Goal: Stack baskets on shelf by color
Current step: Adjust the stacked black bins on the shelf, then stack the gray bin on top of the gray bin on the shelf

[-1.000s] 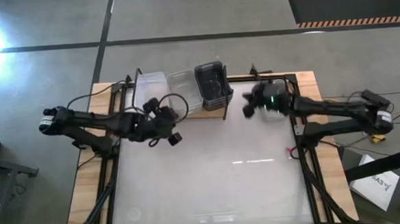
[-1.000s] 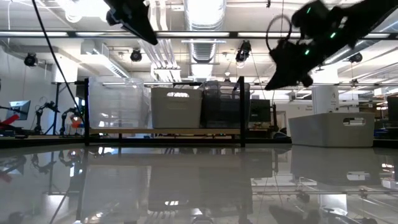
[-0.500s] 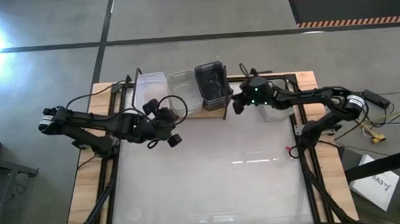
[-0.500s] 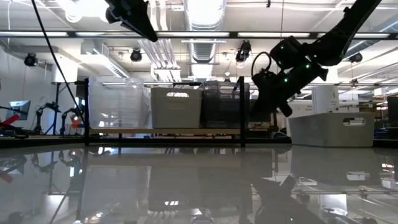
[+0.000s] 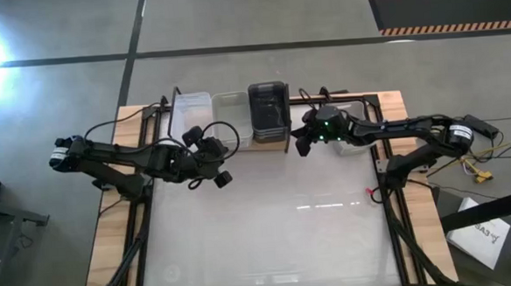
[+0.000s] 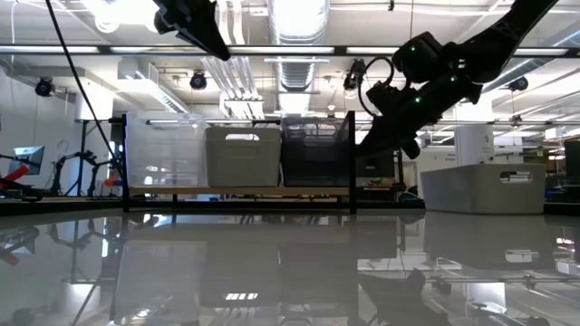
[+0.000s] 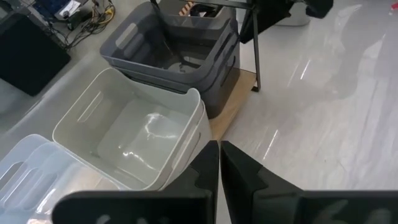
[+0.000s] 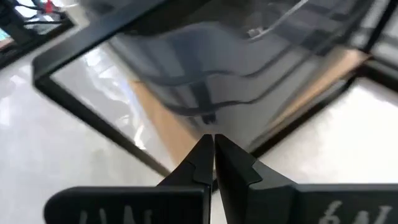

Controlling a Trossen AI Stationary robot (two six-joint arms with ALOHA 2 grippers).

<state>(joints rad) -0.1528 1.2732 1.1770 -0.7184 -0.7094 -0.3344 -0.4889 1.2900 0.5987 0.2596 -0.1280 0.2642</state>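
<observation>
Grey concrete floor (image 5: 258, 20) with a hazard-striped mat (image 5: 448, 12); ceiling ducts (image 6: 297, 68) overhead.

Three basket stacks (image 5: 230, 118) sit side by side on the shelf (image 5: 273, 143) at the table's (image 5: 268, 221) back edge.

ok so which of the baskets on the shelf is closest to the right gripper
The dark grey basket, at the shelf's right end. The right gripper is beside it; the light grey and translucent white ones sit further left.
</observation>
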